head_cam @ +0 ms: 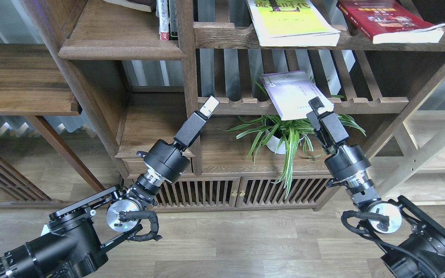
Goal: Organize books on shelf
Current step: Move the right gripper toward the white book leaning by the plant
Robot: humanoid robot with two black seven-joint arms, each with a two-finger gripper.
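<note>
A thin pale lilac-white book [290, 92] lies tilted on the lower slatted rack, its near end jutting over the front rail. My right gripper [319, 107] is shut on that book's near right corner, one dark finger on top of the cover. A thick yellow-green book [290, 23] and a dark red book [388, 19] lie flat on the upper slatted rack. The shelf [118, 42], a solid dark-brown board, is at the upper left. My left gripper [209, 106] hovers in front of the bookcase's upright post, holding nothing; its fingers cannot be told apart.
Narrow upright books with red-and-white spines [163, 21] stand at the shelf's right end. A potted spider plant [284, 135] sits just below the lilac book and beside my right gripper. Another brown board [21, 77] juts in at far left. Slatted cabinet doors [238, 191] are below.
</note>
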